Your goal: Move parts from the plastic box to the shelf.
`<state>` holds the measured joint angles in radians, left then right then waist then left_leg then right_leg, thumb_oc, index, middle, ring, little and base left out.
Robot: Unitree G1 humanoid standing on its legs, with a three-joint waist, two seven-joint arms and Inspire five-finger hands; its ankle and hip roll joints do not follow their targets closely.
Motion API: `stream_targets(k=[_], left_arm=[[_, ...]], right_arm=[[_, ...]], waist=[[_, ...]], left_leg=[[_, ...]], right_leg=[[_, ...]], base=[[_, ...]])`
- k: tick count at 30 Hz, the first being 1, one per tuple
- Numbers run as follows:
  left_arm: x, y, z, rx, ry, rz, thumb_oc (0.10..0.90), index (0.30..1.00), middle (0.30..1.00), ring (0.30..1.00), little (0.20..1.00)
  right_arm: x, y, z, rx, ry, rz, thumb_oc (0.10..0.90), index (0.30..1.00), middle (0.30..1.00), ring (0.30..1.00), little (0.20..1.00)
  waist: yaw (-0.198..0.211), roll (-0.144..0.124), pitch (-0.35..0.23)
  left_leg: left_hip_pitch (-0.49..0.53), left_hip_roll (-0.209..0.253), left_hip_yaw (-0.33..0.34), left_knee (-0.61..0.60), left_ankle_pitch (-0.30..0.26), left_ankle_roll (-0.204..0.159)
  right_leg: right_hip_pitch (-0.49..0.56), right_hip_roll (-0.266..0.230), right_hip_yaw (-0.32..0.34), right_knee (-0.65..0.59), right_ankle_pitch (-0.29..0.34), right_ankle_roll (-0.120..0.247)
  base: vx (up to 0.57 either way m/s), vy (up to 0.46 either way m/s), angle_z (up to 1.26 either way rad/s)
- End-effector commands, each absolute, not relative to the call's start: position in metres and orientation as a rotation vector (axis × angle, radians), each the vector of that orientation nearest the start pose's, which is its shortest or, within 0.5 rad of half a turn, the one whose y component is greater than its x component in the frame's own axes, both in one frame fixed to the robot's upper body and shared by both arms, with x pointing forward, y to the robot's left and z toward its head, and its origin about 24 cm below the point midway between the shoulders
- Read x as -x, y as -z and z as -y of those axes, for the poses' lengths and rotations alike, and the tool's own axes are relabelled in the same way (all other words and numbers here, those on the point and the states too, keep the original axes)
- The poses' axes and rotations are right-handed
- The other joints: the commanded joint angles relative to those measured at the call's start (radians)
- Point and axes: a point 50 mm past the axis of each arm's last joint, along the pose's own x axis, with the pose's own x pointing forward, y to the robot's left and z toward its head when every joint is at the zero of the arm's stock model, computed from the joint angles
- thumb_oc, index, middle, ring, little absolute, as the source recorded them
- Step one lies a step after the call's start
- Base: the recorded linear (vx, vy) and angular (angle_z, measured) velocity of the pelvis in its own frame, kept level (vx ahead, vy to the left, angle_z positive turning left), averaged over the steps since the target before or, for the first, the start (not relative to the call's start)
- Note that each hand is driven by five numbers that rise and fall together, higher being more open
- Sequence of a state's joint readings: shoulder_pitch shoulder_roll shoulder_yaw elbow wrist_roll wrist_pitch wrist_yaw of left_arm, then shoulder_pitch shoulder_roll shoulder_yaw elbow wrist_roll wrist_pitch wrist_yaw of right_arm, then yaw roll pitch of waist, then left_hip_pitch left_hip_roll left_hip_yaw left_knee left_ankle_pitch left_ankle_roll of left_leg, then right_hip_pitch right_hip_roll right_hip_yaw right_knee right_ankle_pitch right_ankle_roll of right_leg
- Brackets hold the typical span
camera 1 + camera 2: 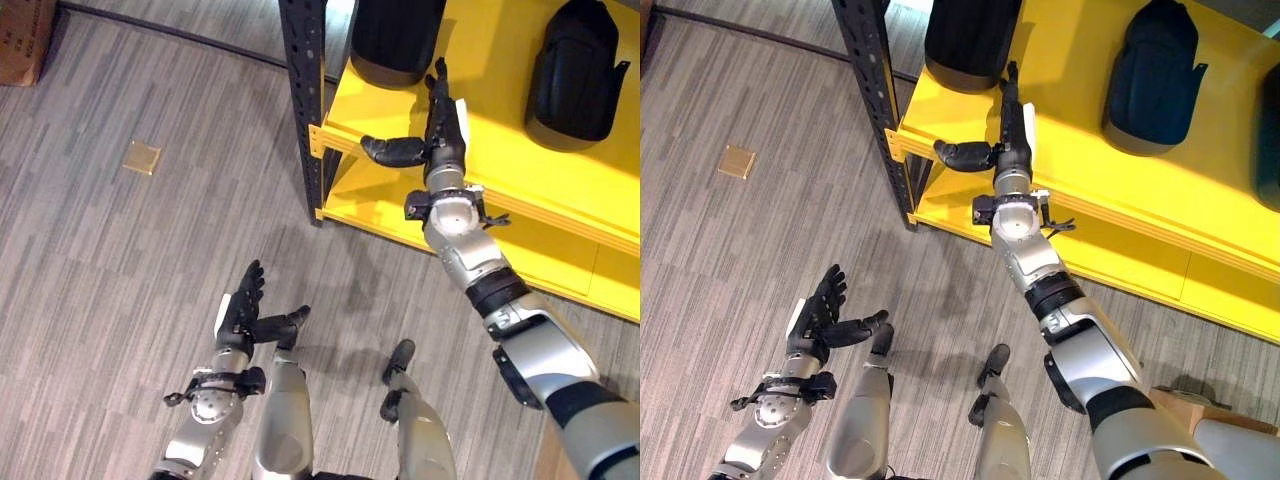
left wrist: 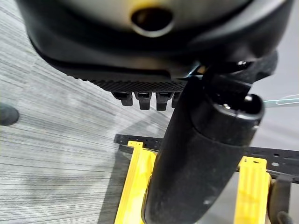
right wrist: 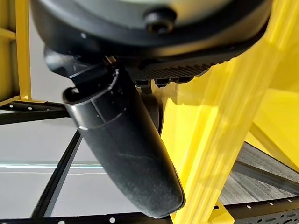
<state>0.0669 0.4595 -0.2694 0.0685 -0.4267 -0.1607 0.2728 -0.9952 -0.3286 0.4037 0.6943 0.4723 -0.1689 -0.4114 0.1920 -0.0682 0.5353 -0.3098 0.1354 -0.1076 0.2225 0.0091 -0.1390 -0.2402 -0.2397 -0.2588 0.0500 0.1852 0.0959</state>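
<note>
A: Left hand [image 1: 243, 312] sits nearest, lower left of frame, fingers straight and spread, thumb out, holding nothing, over bare floor [image 1: 120, 230].

B: Right hand [image 1: 438, 125]?

A: Upper middle, reaching over the front lip of the yellow shelf [image 1: 560, 185]. Fingers straight, thumb stuck out sideways, nothing in it. Fingertips end just beside the black part [image 1: 395, 40] at top centre; can't tell if they touch.

B: Other parts?

A: Second black part [image 1: 578, 70] upper right, already on the shelf. Plastic box, can't place it.

B: Risk?

A: My read: the empty right hand is close to that top-centre part and the black upright post [image 1: 305, 100]. A careless pull-back could clip the part and drag it off the edge, or knock the thumb on the shelf lip.

B: Progress?

A: At least two parts shelved, probably between placements.
</note>
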Motion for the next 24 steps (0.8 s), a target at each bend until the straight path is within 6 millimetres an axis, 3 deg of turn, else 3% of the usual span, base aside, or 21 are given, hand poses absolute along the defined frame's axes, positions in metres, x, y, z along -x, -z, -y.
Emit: stream_targets(k=[1, 6, 12, 16, 18, 24], left_arm=[[-0.225, -0.052, -0.202, -0.032, -0.039, 0.085, 0.900, 1.000, 1.000, 1.000, 1.000], [-0.224, -0.047, -0.201, -0.032, -0.032, 0.062, 0.900, 1.000, 1.000, 1.000, 1.000], [-0.221, -0.038, -0.200, -0.015, -0.020, 0.019, 0.900, 1.000, 1.000, 1.000, 1.000], [-0.218, -0.033, -0.206, -0.011, -0.038, -0.003, 0.900, 1.000, 1.000, 1.000, 1.000], [-0.217, -0.032, -0.207, -0.009, -0.044, -0.005, 0.900, 1.000, 1.000, 1.000, 1.000], [-0.208, -0.019, -0.208, 0.077, -0.031, -0.045, 0.900, 1.000, 1.000, 1.000, 1.000]], right_arm=[[-0.387, -0.237, 0.135, 0.036, 0.100, 0.527, 0.900, 1.000, 1.000, 1.000, 1.000], [-0.379, -0.216, 0.139, 0.014, 0.096, 0.494, 0.900, 1.000, 1.000, 1.000, 1.000], [-0.360, -0.159, 0.132, -0.073, 0.015, 0.365, 0.900, 1.000, 1.000, 1.000, 1.000], [-0.334, -0.128, 0.134, -0.103, -0.061, 0.305, 0.900, 1.000, 1.000, 1.000, 1.000], [-0.327, -0.121, 0.136, -0.112, -0.077, 0.294, 0.900, 1.000, 1.000, 1.000, 1.000], [-0.278, -0.087, 0.163, -0.177, -0.128, 0.225, 0.900, 1.000, 1.000, 1.000, 1.000]], waist=[[-0.011, -0.010, -0.050], [-0.033, -0.009, -0.080], [-0.080, -0.002, -0.151], [-0.115, 0.003, -0.203], [-0.124, 0.008, -0.216], [-0.183, 0.029, -0.307]], left_leg=[[0.029, 0.002, 0.020, -0.045, 0.013, 0.029], [0.076, 0.010, 0.035, -0.062, 0.014, 0.028], [0.162, 0.026, 0.065, -0.107, 0.022, 0.026], [0.217, 0.043, 0.090, -0.132, 0.023, 0.021], [0.233, 0.048, 0.098, -0.140, 0.023, 0.020], [0.322, 0.086, 0.156, -0.180, 0.022, 0.010]], right_leg=[[0.102, -0.101, 0.075, 0.086, -0.100, 0.079], [0.133, -0.092, 0.083, 0.074, -0.106, 0.079], [0.184, -0.069, 0.102, 0.051, -0.116, 0.077], [0.216, -0.056, 0.116, 0.034, -0.122, 0.077], [0.224, -0.051, 0.122, 0.031, -0.124, 0.077], [0.259, -0.021, 0.159, -0.005, -0.133, 0.076]], base=[[0.00, 0.002, -0.08], [0.02, -0.009, -0.08], [0.04, -0.018, -0.21], [0.06, -0.038, -0.14], [0.05, -0.031, -0.29], [0.06, -0.046, -0.30]])
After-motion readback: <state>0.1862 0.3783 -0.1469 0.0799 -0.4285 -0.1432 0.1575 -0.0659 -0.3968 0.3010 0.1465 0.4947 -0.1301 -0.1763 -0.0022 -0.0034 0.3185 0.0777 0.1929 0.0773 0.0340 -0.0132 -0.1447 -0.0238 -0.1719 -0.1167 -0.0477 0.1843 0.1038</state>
